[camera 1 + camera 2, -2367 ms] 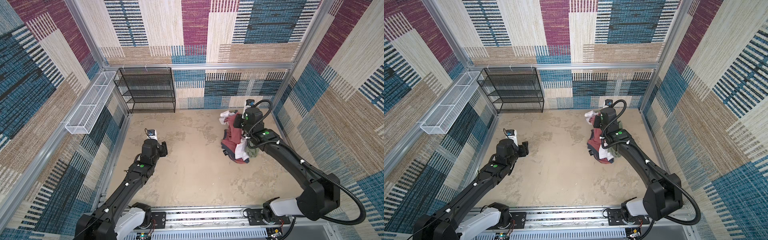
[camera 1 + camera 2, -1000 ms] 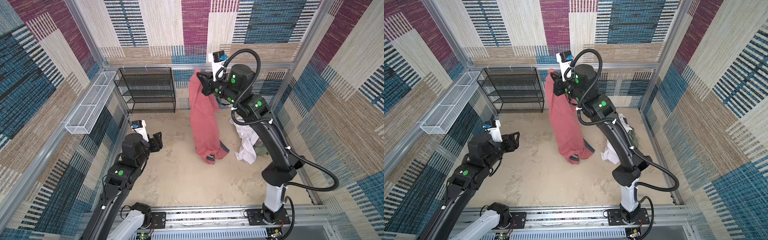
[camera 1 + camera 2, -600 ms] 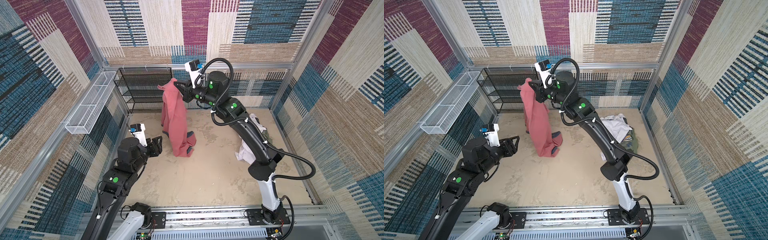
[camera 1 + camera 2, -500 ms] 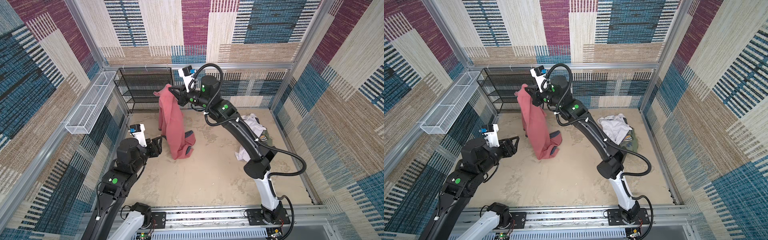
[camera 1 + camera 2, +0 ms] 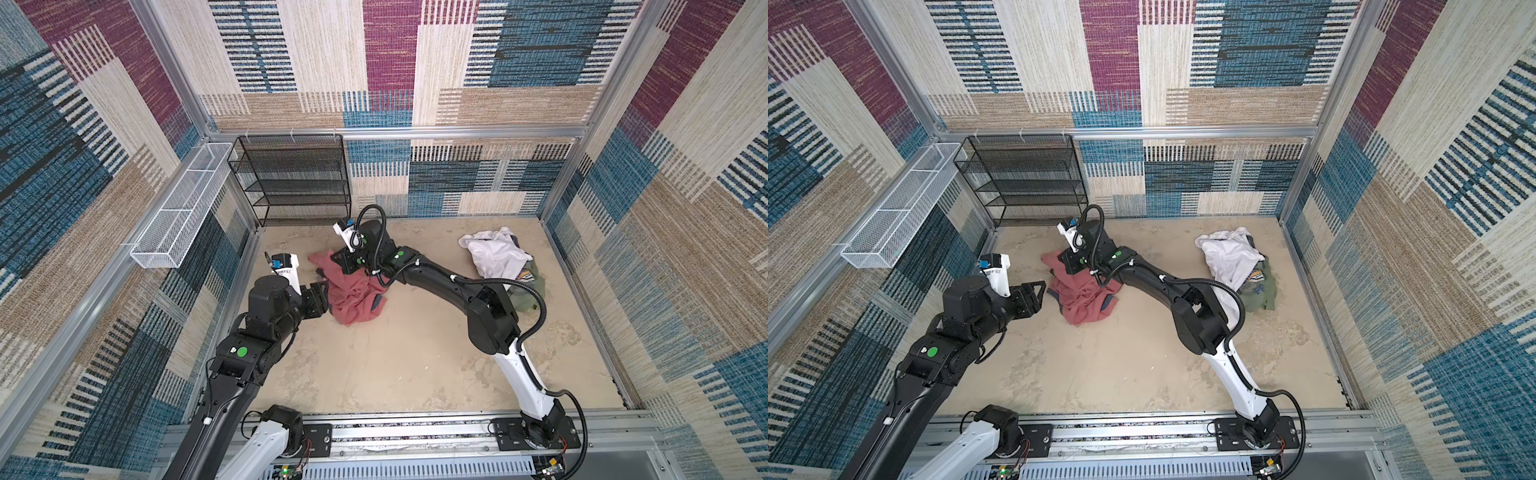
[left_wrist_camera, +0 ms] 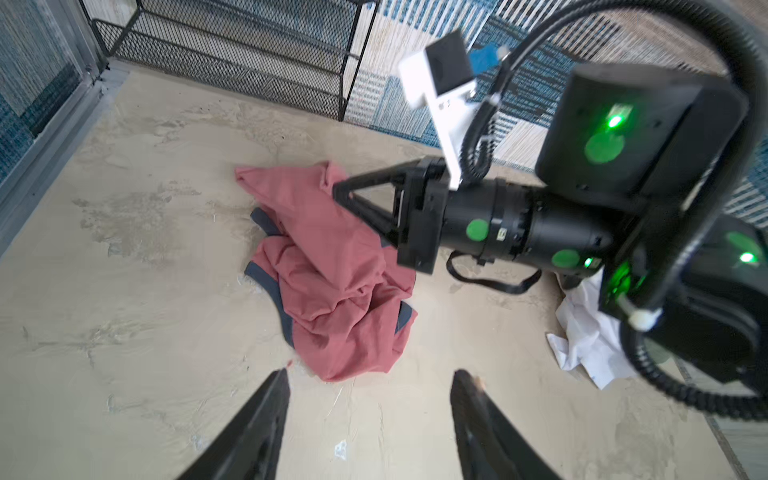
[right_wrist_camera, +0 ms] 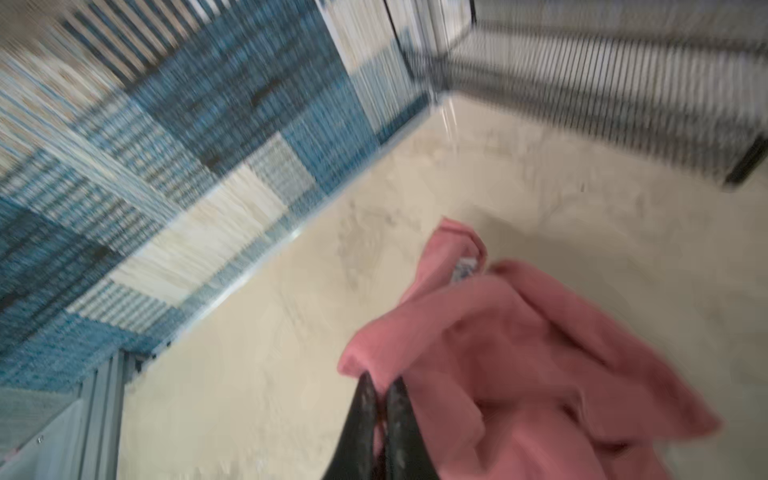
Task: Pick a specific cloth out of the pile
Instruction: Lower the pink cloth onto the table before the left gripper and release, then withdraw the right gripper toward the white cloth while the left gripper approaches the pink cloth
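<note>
So the cloth (image 5: 353, 297) sits crumpled on the tabletop (image 5: 395, 357), left of centre in both top views and well apart from the pile (image 5: 496, 255) at the right. The right gripper (image 5: 341, 262) is clamped on its upper-left corner. The left gripper (image 5: 319, 296) has its jaws spread and holds nothing. It's just beside the cloth's left edge, with the cloth to its right in frame. The heap's long axis runs diagonally, with the hem end pointing lower right. My guess is letting go comes next.
</note>
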